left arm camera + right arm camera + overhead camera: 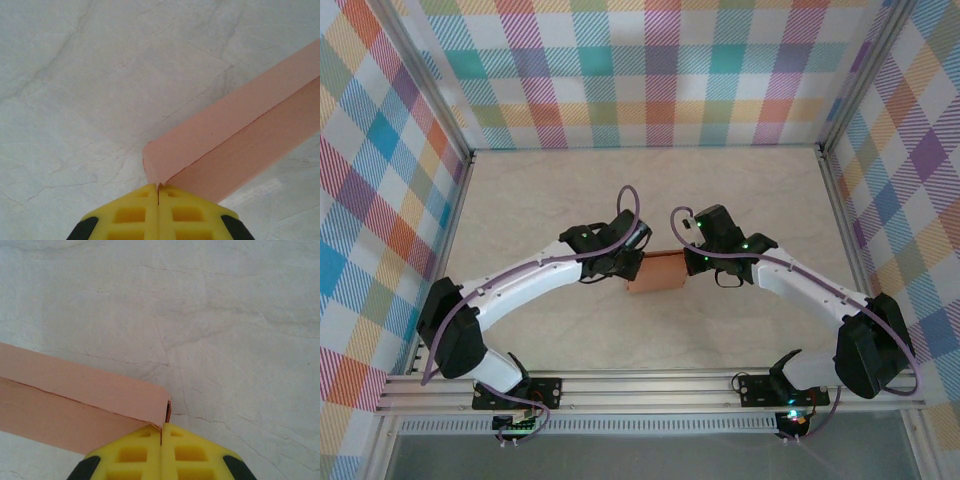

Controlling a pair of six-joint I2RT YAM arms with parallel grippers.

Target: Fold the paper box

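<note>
Now, paper box (655, 272): salmon-orange card, mid-counter, strung between the two arms, with one end toward each claw.
Left claw (158, 196): yellow fingers pressed flat together with no gap, and the card's rounded corner runs right into the seam. It looks pinched on that corner.
Right claw (161, 434): the mirror picture. It is closed tight, with the thin edge of the far corner tucked between the fingertips.
Crease: both wrist views show a sharp ridge running the length of the card, with a lighter panel above and a darker one below. The fold line is already formed.
Why held this way: my read is that a grip at each end keeps the thin card taut and square. That way the crease stays straight and neither end flops.
Counter (740, 200): pale marble pattern, bare around the box. I can't tell whether the card rests on it or hangs just clear.
Risk: thin card nipped only at the corners could tear or buckle if the arms pull apart unevenly.
Progress: partly folded, I'd judge, and not yet a closed box.
</note>
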